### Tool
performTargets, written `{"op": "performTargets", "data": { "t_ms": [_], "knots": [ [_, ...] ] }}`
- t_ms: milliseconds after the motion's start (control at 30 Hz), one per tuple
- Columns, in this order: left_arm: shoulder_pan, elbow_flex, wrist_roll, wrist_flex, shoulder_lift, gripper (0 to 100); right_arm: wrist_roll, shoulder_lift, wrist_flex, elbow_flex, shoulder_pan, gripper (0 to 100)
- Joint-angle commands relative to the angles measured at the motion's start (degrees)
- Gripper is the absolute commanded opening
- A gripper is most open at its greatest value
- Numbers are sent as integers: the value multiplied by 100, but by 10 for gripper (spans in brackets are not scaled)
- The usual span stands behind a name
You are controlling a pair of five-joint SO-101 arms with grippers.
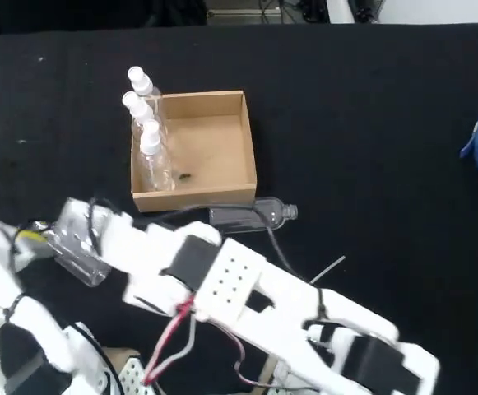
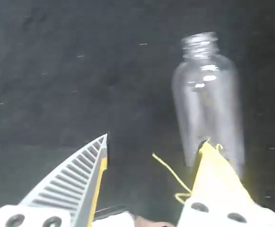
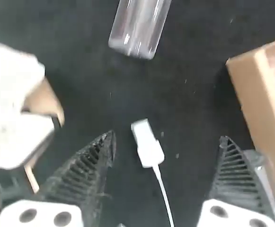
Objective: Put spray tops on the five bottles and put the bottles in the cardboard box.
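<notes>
High overview; wrist views near tabletop [image 1: 387,123]

**Your right gripper stands wide open, your left partly open**

Your right arm [image 1: 247,288] stretches from the near right corner diagonally across toward the left, forearm low and nearly level. At its end, your right gripper [image 3: 166,139] has its two dark ribbed fingers spread far apart. Your left arm [image 1: 8,296] comes up from the near left corner. Your left gripper [image 2: 155,141] is parted too, a grey ribbed finger and a yellow-faced finger partway apart. The two wrists sit near each other.
</notes>
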Motion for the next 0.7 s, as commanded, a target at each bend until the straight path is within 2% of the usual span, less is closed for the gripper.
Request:
{"op": "performTargets", "data": {
  "t_ms": [0, 167, 267, 433, 667],
  "knots": [
    [866, -207, 651, -299, -18, 181, 378, -831, -97, 629, 202, 297],
    [1112, 303, 879, -1389, -18, 181, 431, -1701, -484, 1543, 492, 297],
    [1165, 567, 888, -1714, -18, 182, 431, -2105, -651, 1921, 668, 297],
    [1323, 646, 879, -1960, 360, 182, 440, -2545, -1055, 2554, 668, 297],
    [1332, -295, 888, -1952, 1960, 182, 440, -2747, -1415, 3090, 659, 297]
  ]
}}
